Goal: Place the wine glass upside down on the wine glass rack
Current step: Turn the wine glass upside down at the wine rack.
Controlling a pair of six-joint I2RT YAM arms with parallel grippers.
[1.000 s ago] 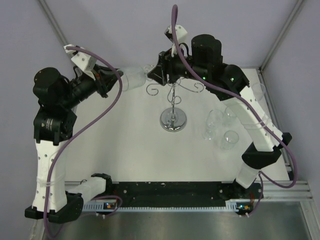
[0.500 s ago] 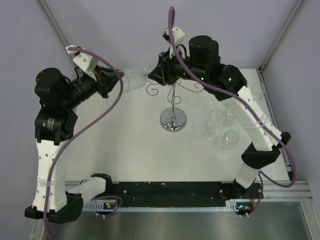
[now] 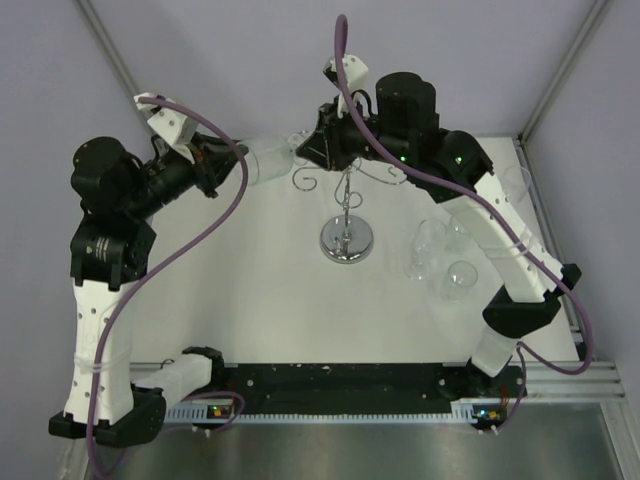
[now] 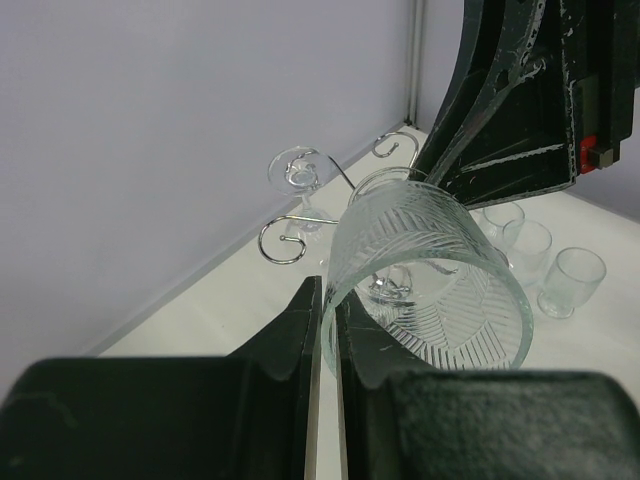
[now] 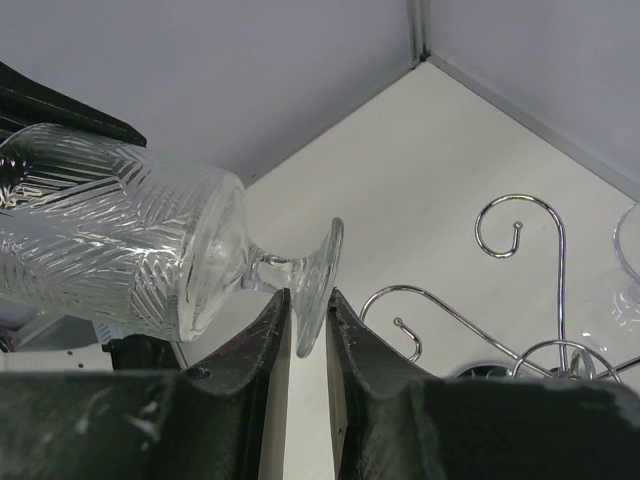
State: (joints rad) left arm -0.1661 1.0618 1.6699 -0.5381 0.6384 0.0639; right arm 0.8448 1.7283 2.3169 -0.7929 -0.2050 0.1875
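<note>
The wine glass (image 3: 266, 160) lies on its side in the air at the back of the table, just left of the wine glass rack (image 3: 347, 241). My left gripper (image 3: 232, 165) is shut on the rim of its patterned bowl (image 4: 430, 270), one finger inside and one outside (image 4: 327, 292). My right gripper (image 3: 302, 150) is shut on the glass's round foot (image 5: 318, 272), its fingertips on either face of the disc (image 5: 308, 300). The bowl (image 5: 120, 235) points left toward the left arm. The rack's chrome scroll arms (image 5: 515, 235) curl close to the right of the foot (image 4: 290, 238).
Three stemmed glasses (image 3: 440, 255) stand upright on the table right of the rack (image 4: 527, 245). Another glass part shows at the right edge of the right wrist view (image 5: 630, 255). A round glass foot (image 4: 297, 170) sits among the rack's far scrolls. Walls close in behind.
The right gripper's jaws have closed in onto the glass's foot. Both arms and the glass have barely moved.
</note>
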